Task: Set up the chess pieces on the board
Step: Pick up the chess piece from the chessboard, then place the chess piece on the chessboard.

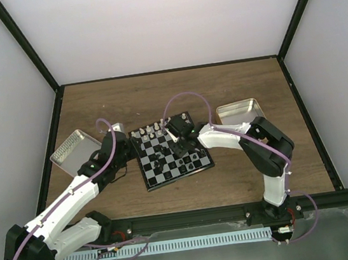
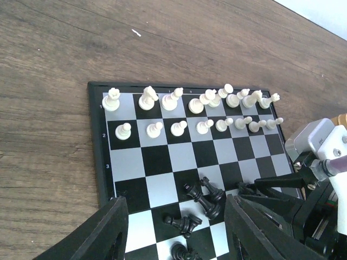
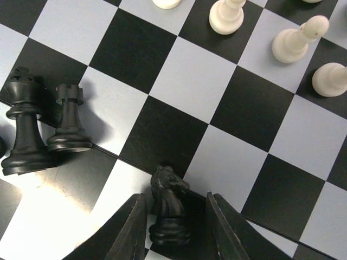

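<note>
- right gripper: fingers narrow, black knight between them on the board; can't tell if the pads touch it
- knight lying on its side, long axis along the board, snout toward far right
- farther out, left of the fingers: black rook and taller black piece, side by side, lying flat
- past the tips: white pawns
- left gripper: fingers wide; black pieces between them, some lying flat

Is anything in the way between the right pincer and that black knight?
Nothing visible. The black knight lies between the fingers of the right pincer; the black rook lies apart, off to one side.
</note>
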Available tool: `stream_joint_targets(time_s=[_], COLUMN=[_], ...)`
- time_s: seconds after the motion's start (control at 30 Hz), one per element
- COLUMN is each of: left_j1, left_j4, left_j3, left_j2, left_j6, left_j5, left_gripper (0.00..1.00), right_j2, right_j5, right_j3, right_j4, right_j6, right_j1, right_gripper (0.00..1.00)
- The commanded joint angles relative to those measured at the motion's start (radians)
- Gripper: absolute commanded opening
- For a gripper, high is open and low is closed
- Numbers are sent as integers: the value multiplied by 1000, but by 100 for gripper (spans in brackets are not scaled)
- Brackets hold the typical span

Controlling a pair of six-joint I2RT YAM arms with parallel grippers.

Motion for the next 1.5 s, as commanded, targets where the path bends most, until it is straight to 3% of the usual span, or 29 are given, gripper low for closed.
stream_joint_targets(time_s=[0.0,0.57,0.73,0.97,1.17,1.3,1.47], left_j1=[5,5,6,12,17,19,20], left_j4=[16,24,34,163,286,366,446], left_j3=[-1,-8,-12,-24,-46,-67,-98], left_j2=[-3,-2,-13,-64,-87,-77,-69], left_j6=[4,-2,-29,-73,-142,-211,-267], left_j5=[5,22,49,271,397,469,538], left_gripper=[51,51,55,73,79,75,56], right_j2=[-30,-44,-126,-333,-474,-513,-528], right_j5=[8,28,42,10,-55,-83,-86], right_j3=[6,-30,-81,-225,-333,-357,-360], right_j4=[-35,26,143,405,593,628,636], right_j6=[11,3,6,-60,-97,-104,-92], right_j1=[3,19,42,131,172,180,182], right_gripper=[32,14,14,14,15,15,15])
